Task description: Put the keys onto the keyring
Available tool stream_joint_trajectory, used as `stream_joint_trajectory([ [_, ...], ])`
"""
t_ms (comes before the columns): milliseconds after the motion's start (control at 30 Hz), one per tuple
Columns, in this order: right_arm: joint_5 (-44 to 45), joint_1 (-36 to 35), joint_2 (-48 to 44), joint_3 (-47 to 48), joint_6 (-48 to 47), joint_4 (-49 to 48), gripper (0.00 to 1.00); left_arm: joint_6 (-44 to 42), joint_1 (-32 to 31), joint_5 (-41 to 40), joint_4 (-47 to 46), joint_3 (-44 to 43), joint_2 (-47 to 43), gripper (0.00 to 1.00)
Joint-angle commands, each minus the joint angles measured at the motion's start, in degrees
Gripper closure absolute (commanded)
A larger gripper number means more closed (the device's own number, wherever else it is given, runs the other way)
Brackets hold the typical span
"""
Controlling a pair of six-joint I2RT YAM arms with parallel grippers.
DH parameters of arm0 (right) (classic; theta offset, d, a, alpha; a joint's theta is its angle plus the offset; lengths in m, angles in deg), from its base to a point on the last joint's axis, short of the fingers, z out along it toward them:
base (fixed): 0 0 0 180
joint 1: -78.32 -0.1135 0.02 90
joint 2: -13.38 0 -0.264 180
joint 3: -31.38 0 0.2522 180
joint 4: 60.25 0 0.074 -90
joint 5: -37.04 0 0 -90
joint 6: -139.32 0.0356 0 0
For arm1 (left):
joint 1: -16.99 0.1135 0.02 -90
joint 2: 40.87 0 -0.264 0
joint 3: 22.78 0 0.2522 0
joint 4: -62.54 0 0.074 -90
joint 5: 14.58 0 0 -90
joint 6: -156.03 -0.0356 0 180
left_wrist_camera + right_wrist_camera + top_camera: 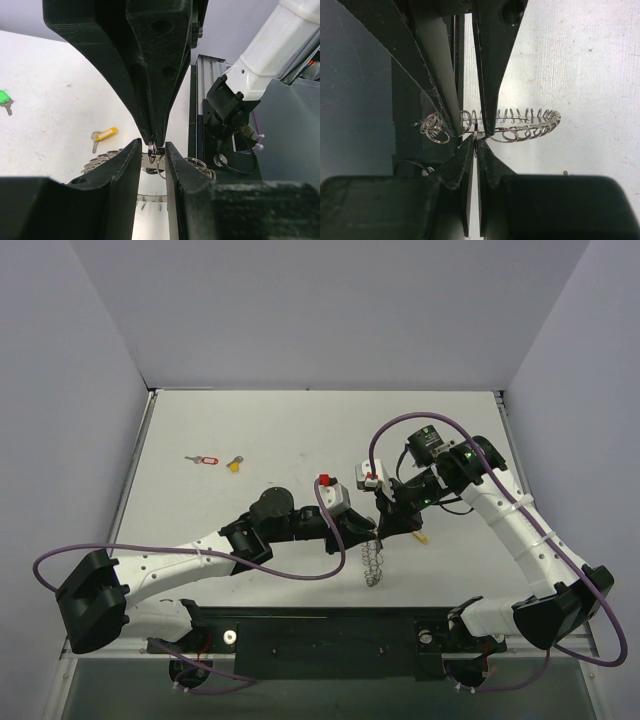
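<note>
The keyring (530, 125) hangs from the right claw, well above the table (300, 420) and between the two arms. Its silvery coils curve away to either side of the claws. The right claw (475, 142) has its tips together, pinched on what looks like one small loop of the keyring. The left claw (152, 145) comes in from the opposite side with its fingers apart, straddling that same stretch of wire and the right claw's tips. Whether its pads touch the coils I cannot tell.

No key is held by either claw. A yellow-tagged key (105, 134) lies on the table below the keyring, and a green one (5, 97) lies farther off. A red-tagged key (205, 460) lies well apart, at the far left of the table.

So the step in hand appears to be getting hold of the keyring and steadying it, not yet threading. The next move likely needs one claw to hold the keyring firm, leaving a loop exposed. The other must then let go and pick up a key, most easily the yellow-tagged one close by.
</note>
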Motion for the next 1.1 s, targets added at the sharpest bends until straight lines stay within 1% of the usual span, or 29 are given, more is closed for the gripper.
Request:
stream_joint_trajectory([
  [0,-2.71,-0.15,-0.47,1.63,-0.41,2.38,1.0,0.54,-0.17,1.4,-2.73,-1.15,0.44,0.66],
  [133,-2.97,-0.15,-0.47,1.54,-0.41,2.47,1.0,0.72,-0.17,1.75,-2.73,-1.5,0.96,0.7],
  [600,-3.06,-0.15,-0.73,1.28,-0.41,2.38,1.0,1.59,-0.17,1.14,-4.31,-1.15,0.88,0.73],
  [900,-3.15,-0.15,-0.73,1.27,-0.59,2.38,1.0,2.12,-0.17,0.78,-5.1,-0.62,0.7,0.79],
  [933,-3.15,-0.15,-0.73,1.27,-0.59,2.38,1.0,2.21,-0.17,0.96,-5.01,-0.62,0.7,0.82],
  [967,-3.06,-0.15,-0.73,1.27,-0.5,2.38,1.0,2.12,-0.17,1.05,-4.84,-0.71,0.79,0.83],
  [1000,-3.15,-0.15,-0.73,1.27,-0.59,2.47,1.0,2.04,-0.17,-1.91,-4.66,-0.79,0.88,0.89],
  [1033,-3.15,-0.15,-0.82,1.27,-0.59,2.47,1.0,1.95,-0.17,1.71,-4.05,-0.97,0.96,0.91],
  [1067,-3.15,-0.15,-0.82,1.27,-0.5,2.47,1.0,1.6,-0.17,1.84,-3.7,-1.23,0.96,1.0],
])
